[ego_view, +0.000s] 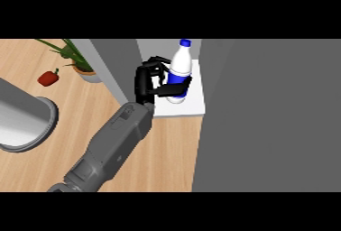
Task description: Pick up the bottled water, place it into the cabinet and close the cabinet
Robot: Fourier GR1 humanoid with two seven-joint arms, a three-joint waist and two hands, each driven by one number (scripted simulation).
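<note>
The bottled water (181, 61), white with a blue cap and blue label, is held upright over the white shelf (191, 108) inside the open cabinet. My left hand (148, 81) reaches in from the lower left and is curled round the bottle. Its thumb crosses the blue label on the near side and its fingers bend round the far left side. The bottle's base shows below the thumb. My right hand does not show.
The cabinet's big grey door (266, 117) stands open at the right, filling that side. A grey side panel (117, 63) rises just left of the hand. A potted plant (81, 63), a red pepper (48, 78) and a round grey basin (30, 122) lie on the wooden counter at left.
</note>
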